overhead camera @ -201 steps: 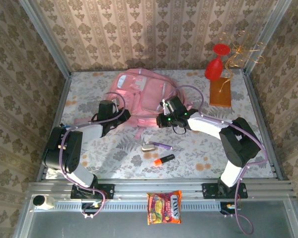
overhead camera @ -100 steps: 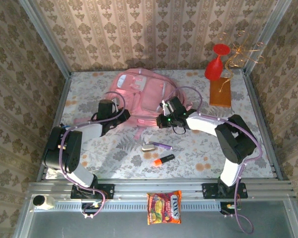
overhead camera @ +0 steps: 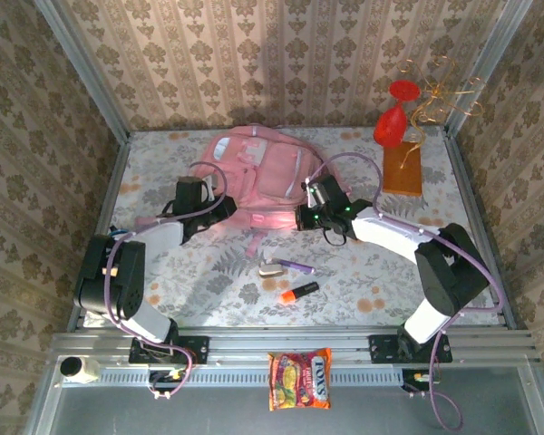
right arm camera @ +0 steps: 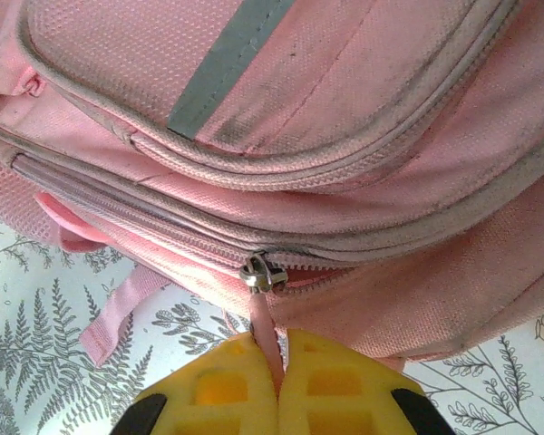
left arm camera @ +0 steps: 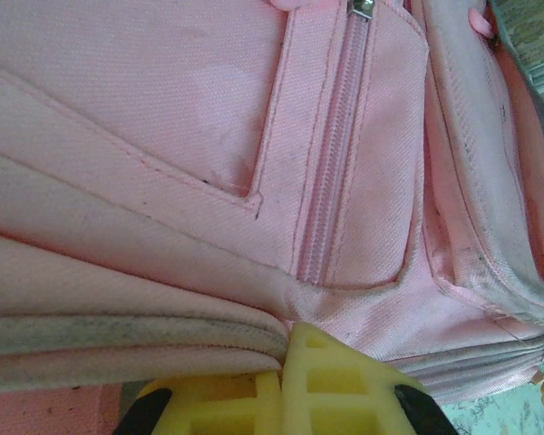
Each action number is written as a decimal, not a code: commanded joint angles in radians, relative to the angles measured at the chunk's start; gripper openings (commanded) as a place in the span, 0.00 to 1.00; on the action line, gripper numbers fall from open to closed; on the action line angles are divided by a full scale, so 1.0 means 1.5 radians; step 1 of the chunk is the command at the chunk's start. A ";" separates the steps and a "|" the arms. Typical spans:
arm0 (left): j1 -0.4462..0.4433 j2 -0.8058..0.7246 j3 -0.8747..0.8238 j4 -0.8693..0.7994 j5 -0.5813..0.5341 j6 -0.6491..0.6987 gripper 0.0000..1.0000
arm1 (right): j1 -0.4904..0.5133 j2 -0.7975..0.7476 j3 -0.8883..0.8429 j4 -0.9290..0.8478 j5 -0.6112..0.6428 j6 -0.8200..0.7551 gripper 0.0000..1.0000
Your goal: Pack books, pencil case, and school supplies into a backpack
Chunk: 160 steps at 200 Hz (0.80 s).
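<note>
Right jaws pinch the woven pink backpack's (right arm camera: 363, 82) zip pull (right arm camera: 265, 319); left jaws clamp its grey-piped seam (left arm camera: 118, 328)

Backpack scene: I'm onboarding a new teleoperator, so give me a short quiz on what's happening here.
1. True or false: the right gripper is shut on the backpack's zipper pull.
2. What is the left gripper pinching?
3. The orange-and-black marker lies: A in the backpack, B on the table, C in a gripper.
Key: 1 true; 2 the backpack's edge; 3 B.
</note>
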 commanded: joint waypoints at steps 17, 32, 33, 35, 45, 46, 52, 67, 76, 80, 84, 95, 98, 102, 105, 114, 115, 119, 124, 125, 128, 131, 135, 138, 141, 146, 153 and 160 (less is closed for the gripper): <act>0.091 0.001 0.021 -0.057 -0.187 0.071 0.00 | -0.047 -0.063 -0.008 -0.179 0.262 0.001 0.00; 0.095 0.005 0.025 -0.059 -0.189 0.074 0.00 | -0.047 -0.060 -0.001 -0.196 0.278 0.002 0.00; 0.095 0.006 0.026 -0.059 -0.189 0.074 0.00 | -0.047 -0.060 -0.001 -0.197 0.280 0.002 0.00; 0.095 0.006 0.028 -0.059 -0.189 0.075 0.00 | -0.047 -0.059 0.000 -0.199 0.282 0.002 0.00; 0.098 0.010 0.032 -0.061 -0.189 0.078 0.00 | -0.048 -0.055 0.000 -0.202 0.287 0.001 0.00; 0.099 0.009 0.032 -0.062 -0.189 0.079 0.00 | -0.049 -0.055 0.001 -0.202 0.287 0.001 0.00; 0.099 0.010 0.035 -0.064 -0.189 0.081 0.00 | -0.049 -0.052 0.002 -0.202 0.282 0.000 0.00; 0.101 0.010 0.039 -0.069 -0.189 0.086 0.00 | -0.048 -0.048 0.005 -0.185 0.242 -0.005 0.00; 0.103 0.009 0.041 -0.069 -0.188 0.088 0.00 | -0.045 -0.051 0.002 -0.162 0.197 -0.018 0.00; 0.103 0.008 0.042 -0.071 -0.188 0.090 0.00 | -0.042 -0.054 0.000 -0.149 0.174 -0.026 0.00; 0.104 0.007 0.044 -0.073 -0.187 0.091 0.00 | -0.039 -0.055 -0.003 -0.132 0.153 -0.032 0.00; 0.103 0.005 0.049 -0.077 -0.178 0.098 0.00 | -0.033 -0.069 -0.010 -0.092 0.085 -0.045 0.00; 0.103 0.003 0.051 -0.076 -0.173 0.100 0.00 | -0.032 -0.073 -0.012 -0.082 0.064 -0.046 0.00; 0.103 0.001 0.052 -0.075 -0.167 0.101 0.00 | -0.032 -0.078 -0.013 -0.073 0.043 -0.047 0.00; 0.103 -0.002 0.052 -0.073 -0.161 0.102 0.03 | -0.032 -0.081 -0.012 -0.068 0.022 -0.047 0.00; 0.102 -0.010 0.052 -0.066 -0.148 0.102 0.17 | -0.031 -0.093 -0.005 -0.059 -0.020 -0.044 0.00; 0.102 -0.011 0.052 -0.066 -0.146 0.102 0.18 | -0.030 -0.094 -0.003 -0.058 -0.024 -0.044 0.00; 0.102 -0.017 0.052 -0.062 -0.140 0.102 0.25 | -0.030 -0.098 0.002 -0.056 -0.037 -0.043 0.00; 0.100 -0.023 0.052 -0.060 -0.135 0.102 0.31 | -0.029 -0.103 0.009 -0.055 -0.052 -0.042 0.00; 0.100 -0.024 0.052 -0.060 -0.135 0.103 0.33 | -0.029 -0.103 0.010 -0.055 -0.054 -0.042 0.00; 0.099 -0.028 0.052 -0.059 -0.134 0.105 0.35 | -0.029 -0.105 0.014 -0.056 -0.061 -0.039 0.00; 0.099 -0.033 0.053 -0.057 -0.132 0.106 0.37 | -0.028 -0.107 0.019 -0.058 -0.065 -0.035 0.00; 0.098 -0.038 0.053 -0.056 -0.130 0.111 0.40 | -0.027 -0.108 0.026 -0.061 -0.071 -0.030 0.00; 0.096 -0.042 0.055 -0.057 -0.129 0.114 0.42 | -0.028 -0.108 0.030 -0.064 -0.074 -0.027 0.00; 0.095 -0.047 0.056 -0.057 -0.128 0.117 0.44 | -0.027 -0.107 0.035 -0.068 -0.078 -0.024 0.00; 0.093 -0.054 0.056 -0.056 -0.127 0.122 0.46 | -0.027 -0.105 0.046 -0.075 -0.082 -0.020 0.00; 0.088 -0.064 0.060 -0.056 -0.122 0.135 0.49 | -0.024 -0.101 0.058 -0.084 -0.084 -0.015 0.00; 0.082 -0.073 0.061 -0.052 -0.116 0.152 0.51 | -0.021 -0.096 0.069 -0.094 -0.082 -0.008 0.00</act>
